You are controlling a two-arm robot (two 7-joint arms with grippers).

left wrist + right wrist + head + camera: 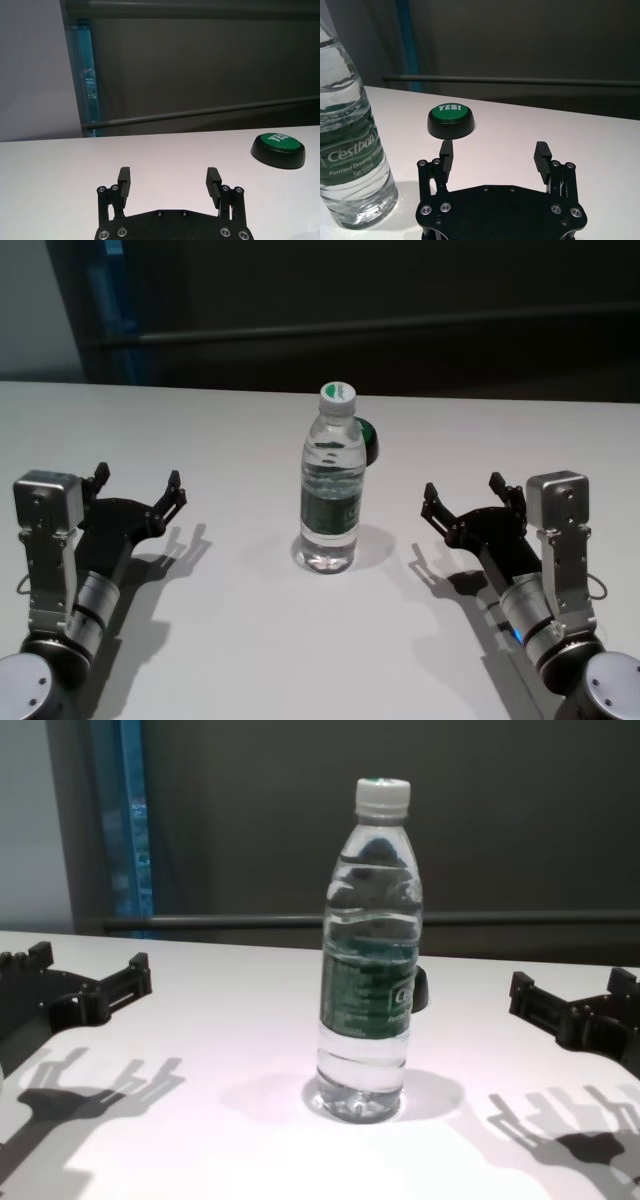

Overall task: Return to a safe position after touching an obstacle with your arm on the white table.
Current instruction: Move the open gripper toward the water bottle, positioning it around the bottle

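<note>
The water bottle (331,485) stands upright mid-bench, apparently nearly full, with the green button (451,120) just behind it at 1 o'clock. On the white bench (230,640), the left gripper (137,487) sits at 9 o'clock and the right gripper (468,499) at 3 o'clock, fingers spread wide, empty, well apart from the bottle.

A tall clear water bottle (331,485) stands upright near the middle of the glossy white worktop (250,640). Its white screw cap is on, a dark green label with white lettering wraps its lower body, and nothing touches it.
</note>
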